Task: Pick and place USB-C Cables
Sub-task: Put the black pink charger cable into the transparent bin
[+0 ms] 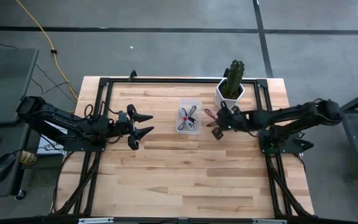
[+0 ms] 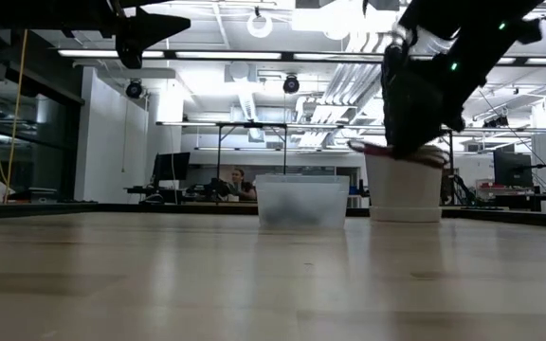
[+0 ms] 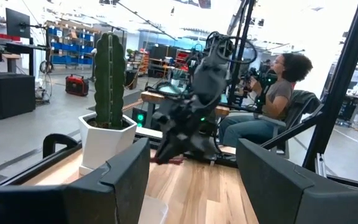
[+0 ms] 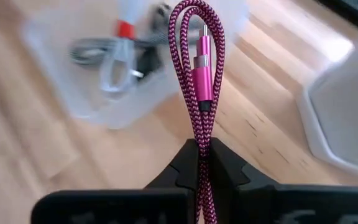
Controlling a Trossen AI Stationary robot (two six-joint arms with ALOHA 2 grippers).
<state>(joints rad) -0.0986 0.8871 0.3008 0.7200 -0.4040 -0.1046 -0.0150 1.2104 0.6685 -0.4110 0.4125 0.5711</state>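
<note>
One dark red USB-C cable (image 4: 199, 74) was pinched in your right end effector (image 4: 202, 163), raised beside the clear bin (image 1: 189, 117) holding the others; your left end effector (image 1: 143, 124) waited spread.

Pale butcher-block wooden table (image 1: 185, 168) with a black metal frame along its edges, standing on grey concrete floor (image 1: 166, 50) crossed by dark seam lines. Long yellow cord (image 1: 39, 31) runs over the floor on the left. Behind the table: open workshop, white ceiling with fluorescent strip lights (image 2: 112, 53) and exposed white ducting (image 2: 349, 85). Seated person (image 3: 272, 106) at a desk; another person (image 2: 240, 182) sits farther back. Blue storage bins (image 3: 61, 53) on shelving.
</note>
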